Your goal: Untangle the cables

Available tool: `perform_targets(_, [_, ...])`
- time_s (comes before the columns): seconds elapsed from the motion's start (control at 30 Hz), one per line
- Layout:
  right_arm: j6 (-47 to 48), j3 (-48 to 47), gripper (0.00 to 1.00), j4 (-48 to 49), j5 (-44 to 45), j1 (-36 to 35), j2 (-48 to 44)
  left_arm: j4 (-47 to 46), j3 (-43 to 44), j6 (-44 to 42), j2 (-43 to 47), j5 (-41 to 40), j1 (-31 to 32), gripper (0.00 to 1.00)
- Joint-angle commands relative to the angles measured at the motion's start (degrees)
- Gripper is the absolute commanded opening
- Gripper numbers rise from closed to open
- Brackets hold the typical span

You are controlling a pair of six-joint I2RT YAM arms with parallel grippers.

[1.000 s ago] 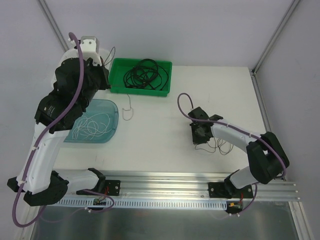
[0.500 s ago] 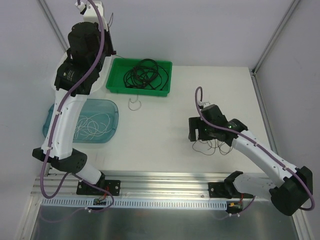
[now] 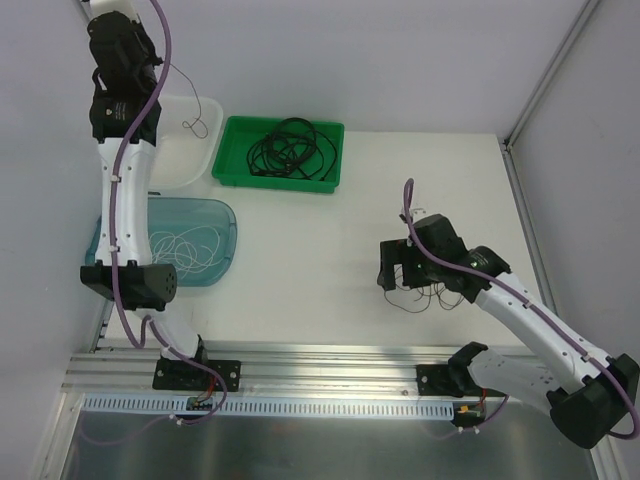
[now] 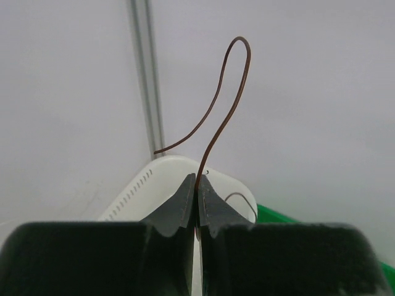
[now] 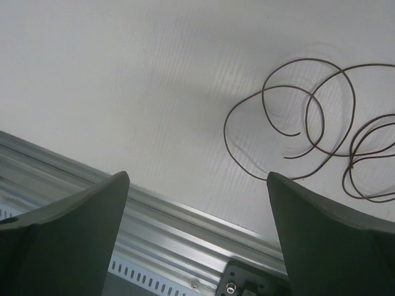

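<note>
A hair-thin brown wire point(image 4: 231, 105) sticks up in a loop from my left gripper point(image 4: 197, 185), which is shut on it. That arm is raised high at the back left, and the wire's free end point(image 3: 192, 122) dangles over the white tray point(image 3: 185, 170). My right gripper point(image 3: 397, 268) stands open well above the table, with nothing between its fingers. Loose coils of brown wire point(image 5: 308, 117) lie on the table beside it point(image 3: 430, 295). Black cables point(image 3: 285, 150) are coiled in the green tray point(image 3: 335, 150). A thin white cable point(image 3: 185, 250) lies in the blue tray point(image 3: 225, 215).
The three trays sit along the back and left of the white table. A metal rail point(image 3: 330, 365) with both arm bases runs along the near edge, and it also shows in the right wrist view point(image 5: 154, 216). Frame posts stand at the back corners.
My left arm has swung up and back, carrying the brown wire off the table to above the white tray. My right gripper has opened and lifted off the brown coils.
</note>
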State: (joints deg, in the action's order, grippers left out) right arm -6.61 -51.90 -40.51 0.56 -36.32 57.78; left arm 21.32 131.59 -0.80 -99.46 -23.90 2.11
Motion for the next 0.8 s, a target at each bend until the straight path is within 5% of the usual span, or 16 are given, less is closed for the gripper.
perform_targets(0.0, [-1.74,2.06,1.00,-0.44,-3.37,-0.25,-2.58,-8.21,-2.98,3.49,-3.72,1.22,-5.51,0.00])
perform_targets(0.13, [-1.91,3.64,0.99,-1.15,-2.32,-0.25,-3.37,-11.12,-10.81,4.75,-6.53,0.09,-7.64,0.01])
perform_targets(0.27, [-2.09,3.82,1.00,-0.80,-2.05,-0.16,-3.02,-11.30,-14.95,3.96,-9.26,-1.76,-7.82,0.19])
perform_targets(0.47, [-1.83,3.12,1.00,-1.32,-1.88,-0.25,-3.72,-9.99,-19.17,3.70,-6.28,-0.89,-7.82,0.68])
perform_targets(0.63, [-1.74,1.89,1.00,-3.17,1.90,-0.33,-5.83,-7.09,-26.19,9.66,1.70,13.40,-7.12,0.93])
perform_targets(0.77, [-2.53,0.31,1.00,-5.27,5.41,-0.33,-6.54,-5.24,-35.50,13.62,8.04,23.17,-3.79,0.99])
